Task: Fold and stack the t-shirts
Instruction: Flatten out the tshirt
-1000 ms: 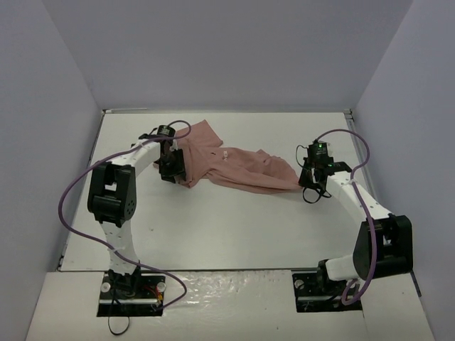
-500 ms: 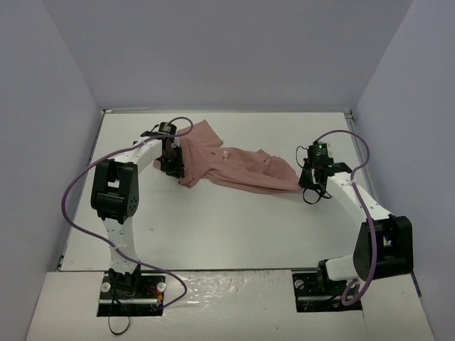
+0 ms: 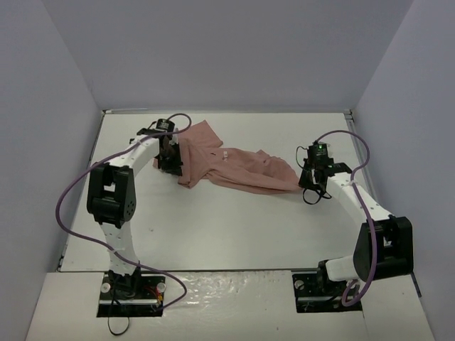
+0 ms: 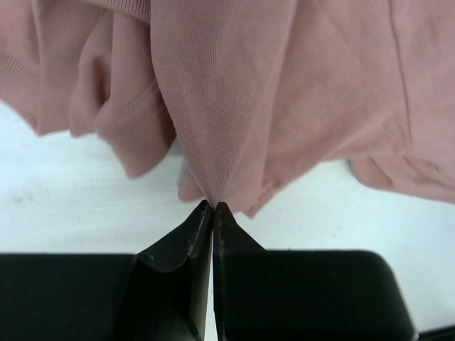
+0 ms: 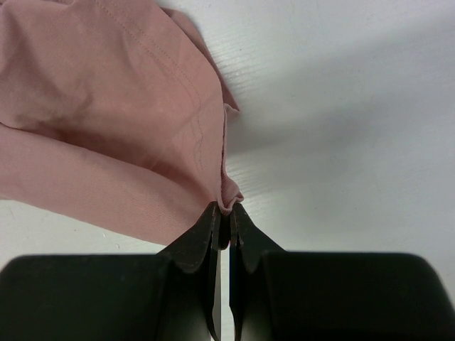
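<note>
We see the dusty-pink t-shirt (image 3: 234, 167) lying crumpled across the far middle of the counter (image 3: 213, 220), drawn out left to right. The left fingers (image 4: 206, 217) are pressed together on a fold at its left end; the right fingers (image 5: 215, 219) pinch a fabric edge at its right end.

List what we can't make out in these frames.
- Left wrist: the shirt is cut off by the top edge, so which part the left pincer pinches is unclear.
- Right wrist: the shirt is cut off at the top and left edges. Same doubt for the right pincer.
- Top view: the print is too small to read, bunched folds hide the shirt's layout, and both pincers' tips are hidden under their wrists.
</note>
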`<state>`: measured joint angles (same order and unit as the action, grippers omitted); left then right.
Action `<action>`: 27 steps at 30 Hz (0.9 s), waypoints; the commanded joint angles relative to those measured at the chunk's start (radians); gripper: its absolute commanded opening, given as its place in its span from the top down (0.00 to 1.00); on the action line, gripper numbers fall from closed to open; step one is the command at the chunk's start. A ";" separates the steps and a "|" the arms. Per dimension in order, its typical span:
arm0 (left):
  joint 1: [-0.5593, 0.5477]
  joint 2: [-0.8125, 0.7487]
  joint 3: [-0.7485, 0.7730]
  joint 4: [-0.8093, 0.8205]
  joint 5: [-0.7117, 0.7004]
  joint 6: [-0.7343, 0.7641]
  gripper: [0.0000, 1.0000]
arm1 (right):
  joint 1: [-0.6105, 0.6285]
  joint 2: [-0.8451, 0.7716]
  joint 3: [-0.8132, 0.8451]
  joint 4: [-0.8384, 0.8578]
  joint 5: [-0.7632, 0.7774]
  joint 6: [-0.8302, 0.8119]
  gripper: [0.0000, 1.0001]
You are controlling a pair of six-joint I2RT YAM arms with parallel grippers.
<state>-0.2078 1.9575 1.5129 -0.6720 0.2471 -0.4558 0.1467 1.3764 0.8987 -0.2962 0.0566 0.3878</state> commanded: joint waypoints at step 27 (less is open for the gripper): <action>0.359 -0.491 0.836 -0.005 0.389 -0.155 1.00 | -0.021 0.023 1.019 -0.120 0.043 -0.054 1.00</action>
<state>0.1395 1.5469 2.3000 -0.8912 0.5838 -0.5346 0.1318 1.3827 1.7733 -0.4526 0.1068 0.3653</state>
